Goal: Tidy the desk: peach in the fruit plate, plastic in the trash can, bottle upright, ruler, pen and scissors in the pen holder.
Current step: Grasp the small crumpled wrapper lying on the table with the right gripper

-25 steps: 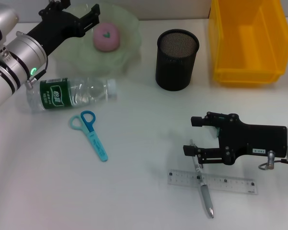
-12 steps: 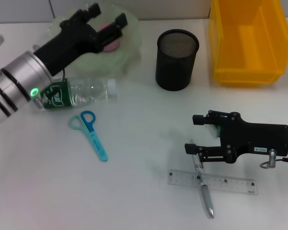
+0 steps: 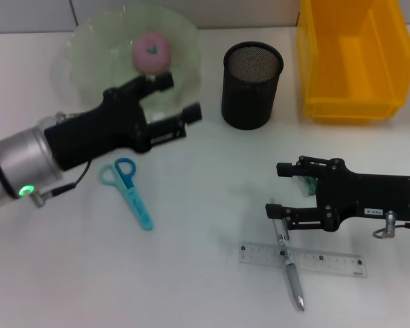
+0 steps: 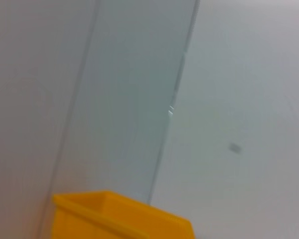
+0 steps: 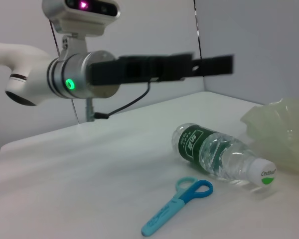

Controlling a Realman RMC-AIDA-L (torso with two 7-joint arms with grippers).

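Bottle (image 5: 220, 156) is seen lying on its side on the tabletop (image 3: 205, 205) beside the fruit plate (image 3: 89, 48), its long axis running across the robot's front with the white cap toward the pen holder (image 3: 252, 85); in the head view it is hidden under the left arm. The left gripper (image 3: 174, 102) is held above it, fingers spread wide and empty. The right gripper (image 3: 283, 188) is held near the pen (image 3: 290, 270) and ruler (image 3: 302, 260), fingers wide apart.
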